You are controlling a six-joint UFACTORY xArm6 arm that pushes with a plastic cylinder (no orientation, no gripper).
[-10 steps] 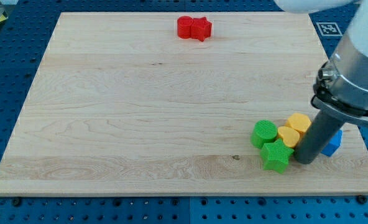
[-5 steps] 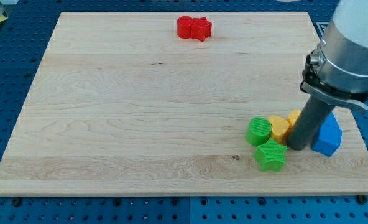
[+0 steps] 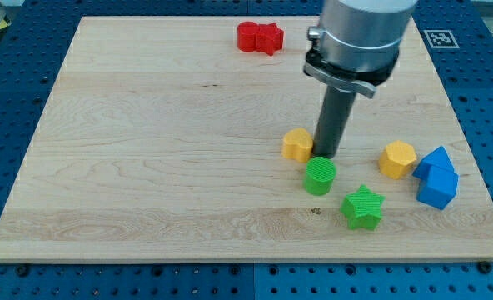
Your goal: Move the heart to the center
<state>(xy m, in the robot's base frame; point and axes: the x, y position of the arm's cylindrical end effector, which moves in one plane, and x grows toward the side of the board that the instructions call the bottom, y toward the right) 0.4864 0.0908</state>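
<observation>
Yellow heart-shaped plastic block (image 3: 297, 145) lies just right of the centre of the light wooden counter (image 3: 163, 142), directly at the view's left of my tip (image 3: 325, 156); block and tip appear to touch or nearly so, contact not resolvable. No gripper on this rig: the arm ends in a plain dark rod, nothing to open or close, nothing held. Rod stands upright, coming straight down from the grey cylindrical arm housing (image 3: 359, 37) that enters from the view's top, its lower end on the counter surface. Yellow heart sits flat, top face up, lobes hard to make out at this size, ribbed sides faintly visible. Green round cylinder block (image 3: 320, 176) lies just below the tip toward the view's bottom, close to the heart but apart from it. Green star-shaped block (image 3: 363, 207) sits further toward the bottom right, apart from the cylinder. Yellow hexagonal block (image 3: 397, 159) lies well to the right of the tip, just beside two blue blocks (image 3: 435, 177) that touch each other near the counter's right edge; their shapes unclear. Red blocks (image 3: 260, 37), two pressed together, one a star, rest near the top edge, well apart from the rest.
</observation>
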